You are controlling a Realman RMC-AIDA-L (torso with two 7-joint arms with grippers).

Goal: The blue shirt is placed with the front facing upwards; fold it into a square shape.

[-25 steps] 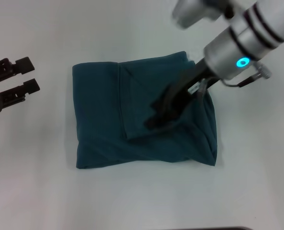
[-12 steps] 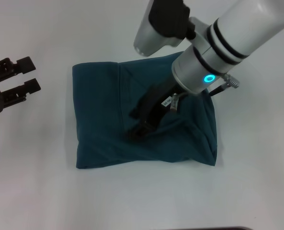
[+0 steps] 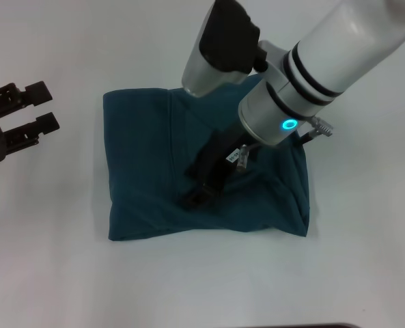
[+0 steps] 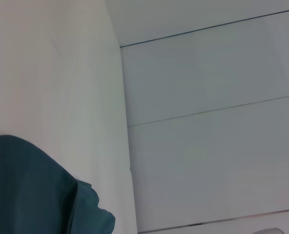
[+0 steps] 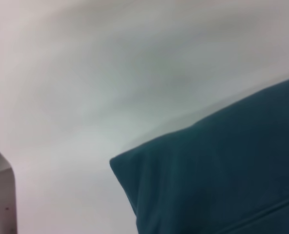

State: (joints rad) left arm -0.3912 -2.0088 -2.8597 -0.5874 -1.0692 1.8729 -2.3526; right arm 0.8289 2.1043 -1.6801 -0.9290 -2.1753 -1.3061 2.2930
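The blue shirt lies mid-desk, already folded into a rough square. Right claw moves just above its top layer, finger state unclear. Left claw idles apart, beside. Only tidying seems left.

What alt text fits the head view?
A dark teal-blue cotton shirt, folded to a rough square, lies on a white table; the right gripper hovers over its middle, and the left gripper waits open beside it.

The blue shirt, dark teal, lies folded into a rough square at the scene's centre; a folded layer's edge runs near-to-far left of middle; creases gather toward the near right corner; no lettering shows.
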